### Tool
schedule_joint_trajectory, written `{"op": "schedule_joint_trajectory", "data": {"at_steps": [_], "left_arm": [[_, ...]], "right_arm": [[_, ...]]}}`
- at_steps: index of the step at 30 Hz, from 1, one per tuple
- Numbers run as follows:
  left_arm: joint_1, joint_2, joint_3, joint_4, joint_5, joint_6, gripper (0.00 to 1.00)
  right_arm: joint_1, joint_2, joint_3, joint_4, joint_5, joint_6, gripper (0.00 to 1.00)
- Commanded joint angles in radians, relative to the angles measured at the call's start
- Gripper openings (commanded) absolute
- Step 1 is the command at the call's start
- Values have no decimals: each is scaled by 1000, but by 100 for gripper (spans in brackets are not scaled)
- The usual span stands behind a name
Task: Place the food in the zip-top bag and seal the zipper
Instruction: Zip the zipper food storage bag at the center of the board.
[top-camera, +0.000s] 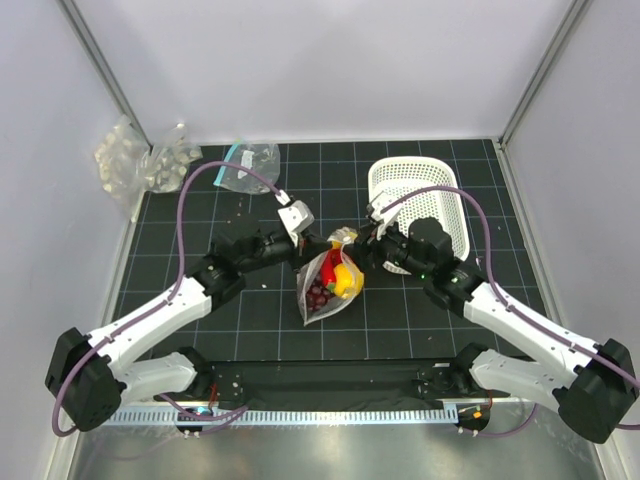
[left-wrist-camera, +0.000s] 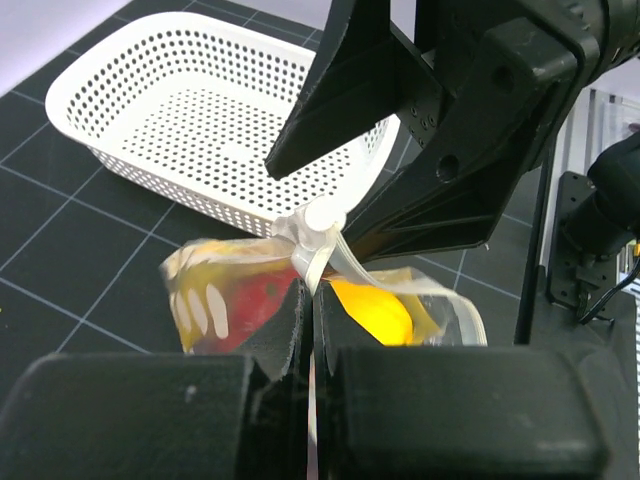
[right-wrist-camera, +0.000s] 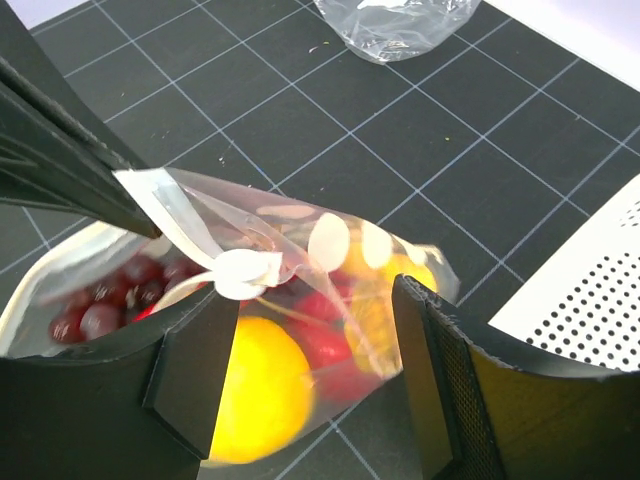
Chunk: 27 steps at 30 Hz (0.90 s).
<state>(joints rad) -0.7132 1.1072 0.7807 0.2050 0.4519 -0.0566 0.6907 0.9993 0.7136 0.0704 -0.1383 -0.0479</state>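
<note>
The zip-top bag (top-camera: 328, 282) lies at the table's middle, its mouth lifted. It holds a round yellow fruit (right-wrist-camera: 255, 390), a red fruit (right-wrist-camera: 325, 340), dark grapes (right-wrist-camera: 100, 312) and another yellow piece. My left gripper (top-camera: 316, 246) is shut on the zipper (left-wrist-camera: 320, 250), and the pale strip runs between its fingers (left-wrist-camera: 290, 320). My right gripper (right-wrist-camera: 315, 320) is open, its jaws standing wide on either side of the bag's upper part, right against the bunched rim (right-wrist-camera: 245, 272). Its fingers (left-wrist-camera: 345, 90) show from the left wrist, just above that bunched rim.
A white perforated basket (top-camera: 455, 205) stands just behind the right arm and shows in the left wrist view (left-wrist-camera: 120, 165). A clear bag with a teal strip (top-camera: 248, 165) lies at the back left. Bumpy clear packs (top-camera: 135, 160) sit in the far left corner.
</note>
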Motion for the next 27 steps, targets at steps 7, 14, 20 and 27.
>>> {"op": "schedule_joint_trajectory", "data": {"at_steps": [7,14,20,27], "left_arm": [[-17,54,52,-47,-77,87,0],[-17,54,61,-67,-113,74,0],[-17,69,68,-72,-107,63,0],[-17,72,72,-76,-108,34,2]], "right_arm": [[0,28,9,135,-152,-33,44],[0,64,66,60,-175,13,6],[0,42,49,86,-184,23,1],[0,9,53,77,-170,51,7]]}}
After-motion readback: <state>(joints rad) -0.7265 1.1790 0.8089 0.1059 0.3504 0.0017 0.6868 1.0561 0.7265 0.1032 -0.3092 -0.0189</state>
